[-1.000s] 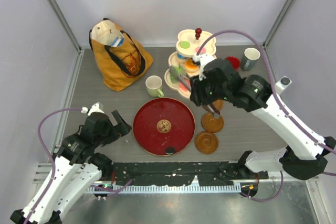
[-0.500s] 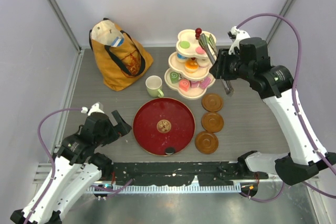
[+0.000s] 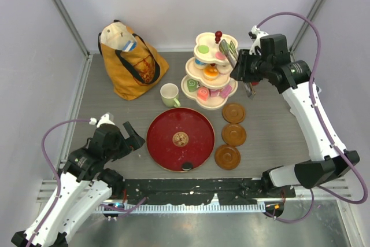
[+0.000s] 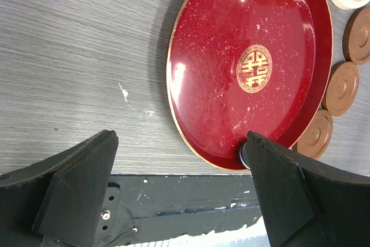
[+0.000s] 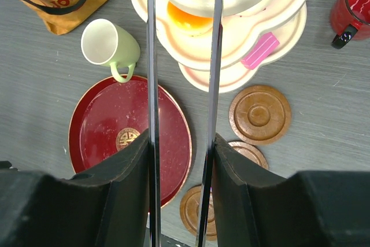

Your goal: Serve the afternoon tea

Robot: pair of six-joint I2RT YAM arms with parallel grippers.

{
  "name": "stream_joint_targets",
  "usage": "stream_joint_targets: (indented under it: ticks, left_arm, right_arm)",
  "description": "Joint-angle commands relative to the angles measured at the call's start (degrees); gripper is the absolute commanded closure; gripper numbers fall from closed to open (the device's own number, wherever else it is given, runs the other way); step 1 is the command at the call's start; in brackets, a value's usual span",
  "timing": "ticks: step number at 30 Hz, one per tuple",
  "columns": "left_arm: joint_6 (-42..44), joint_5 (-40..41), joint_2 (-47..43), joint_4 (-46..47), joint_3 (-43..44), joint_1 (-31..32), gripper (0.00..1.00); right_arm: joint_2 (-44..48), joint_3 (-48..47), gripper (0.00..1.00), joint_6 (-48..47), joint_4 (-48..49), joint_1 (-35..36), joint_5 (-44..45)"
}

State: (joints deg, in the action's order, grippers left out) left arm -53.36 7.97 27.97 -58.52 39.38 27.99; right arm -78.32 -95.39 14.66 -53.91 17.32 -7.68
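Tongs (image 3: pixel 228 53) in right fingers (image 5: pixel 124 195) held beside stand (image 3: pixel 187 85)

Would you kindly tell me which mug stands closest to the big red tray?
The pale green mug, just off the tray's far rim; the red mug sits well away, past the tiered stand.

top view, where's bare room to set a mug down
The round dark-red tray is bare except a small dark object at its near rim. Grey table is free between the mustard-yellow tote bag and tray, and right of the three round brown coasters. Crowded between pale green mug and cream tiered stand.
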Motion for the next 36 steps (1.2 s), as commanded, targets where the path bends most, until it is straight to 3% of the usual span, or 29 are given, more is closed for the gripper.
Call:
stream_joint_targets:
  ticks: [1, 18, 28, 33, 36]
  left_arm:
    - [0.98, 1.09, -0.02, 2.53, 0.44, -0.21, 0.0]
    - [0.72, 0.73, 0.42, 2.54, 0.09, -0.3, 0.01]
    - [0.63, 0.91, -0.02, 2.18, 0.44, -0.13, 0.0]
    - [0.54, 0.91, 0.6, 2.18, 0.53, -0.13, 0.0]
    - [0.37, 0.74, 0.86, 2.1, 0.53, -0.3, 0.0]
  right_arm:
    - [-1.21, -1.37, 0.57, -1.21, 3.99, -1.32, -1.72]
    - [-2.27, -1.9, 0.42, -0.59, 2.41, -2.12, 1.35]
    - [4.22, -1.82, 0.41, -1.03, 3.81, -1.68, -1.72]
    - [9.15, -0.58, 0.41, -1.65, 3.46, 0.78, -3.47]
    - [10.99, 1.08, 0.41, -2.44, 3.46, 7.69, -1.39]
